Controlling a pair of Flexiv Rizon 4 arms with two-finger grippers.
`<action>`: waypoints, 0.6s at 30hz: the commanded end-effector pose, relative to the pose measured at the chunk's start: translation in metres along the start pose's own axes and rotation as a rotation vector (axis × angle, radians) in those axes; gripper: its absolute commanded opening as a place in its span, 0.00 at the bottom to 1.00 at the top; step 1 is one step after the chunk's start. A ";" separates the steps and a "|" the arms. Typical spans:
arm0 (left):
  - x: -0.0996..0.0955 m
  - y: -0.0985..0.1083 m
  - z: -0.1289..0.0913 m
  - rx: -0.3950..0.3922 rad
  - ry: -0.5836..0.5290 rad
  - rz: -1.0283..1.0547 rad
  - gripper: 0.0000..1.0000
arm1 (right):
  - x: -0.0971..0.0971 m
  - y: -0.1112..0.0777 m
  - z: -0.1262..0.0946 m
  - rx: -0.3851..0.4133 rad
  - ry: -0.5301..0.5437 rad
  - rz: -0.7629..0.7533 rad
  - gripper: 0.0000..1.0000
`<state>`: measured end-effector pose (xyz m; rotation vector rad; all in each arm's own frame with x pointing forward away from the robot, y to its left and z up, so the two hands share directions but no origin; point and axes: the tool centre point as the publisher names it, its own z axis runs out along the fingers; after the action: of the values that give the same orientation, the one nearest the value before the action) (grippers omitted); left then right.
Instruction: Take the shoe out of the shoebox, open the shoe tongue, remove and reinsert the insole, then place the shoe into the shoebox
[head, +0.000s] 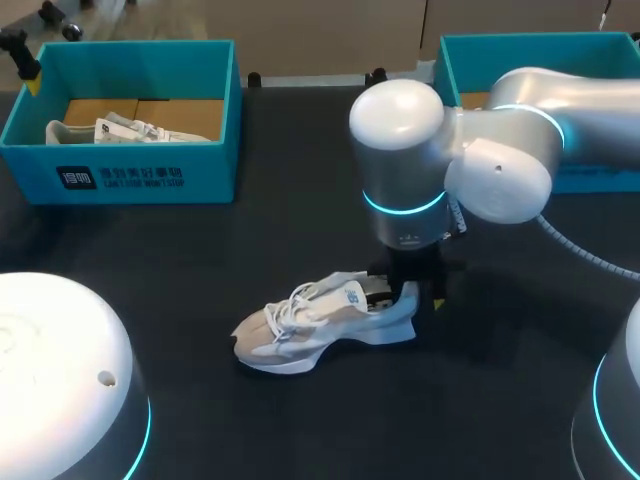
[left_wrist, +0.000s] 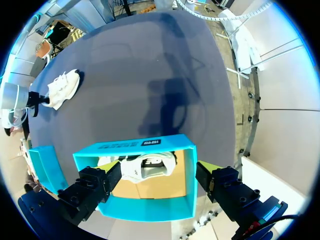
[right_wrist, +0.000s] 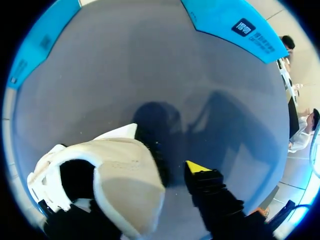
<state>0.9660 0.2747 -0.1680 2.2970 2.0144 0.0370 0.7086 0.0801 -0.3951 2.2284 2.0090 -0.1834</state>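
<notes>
shoe lying crosswise, toe pointing left

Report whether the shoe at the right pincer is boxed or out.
Out: the shoe sits on the table, no box around it.

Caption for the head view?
Right gripper at the heel of a white shoe on the table; second shoe in a box.

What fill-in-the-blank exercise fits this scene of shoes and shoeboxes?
1. The right gripper is at the ___ of the shoe on the table.
2. The second shoe lies in the shoebox on the ___ in the head view.
3. The left gripper hovers above that shoebox with its fingers ___.
Missing words: heel; left; open.
</notes>
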 end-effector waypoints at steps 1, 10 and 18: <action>0.000 0.000 0.000 0.000 0.002 0.001 1.00 | -0.008 -0.005 -0.012 -0.010 0.021 0.012 1.00; 0.000 0.000 0.000 0.000 0.002 0.001 1.00 | -0.030 -0.007 -0.057 -0.013 0.095 0.037 1.00; 0.000 0.000 0.000 0.000 0.002 0.001 1.00 | -0.043 -0.008 -0.077 0.004 0.175 -0.014 1.00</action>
<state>0.9660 0.2746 -0.1680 2.2970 2.0143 0.0370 0.6991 0.0716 -0.3228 2.2767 2.0611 -0.0892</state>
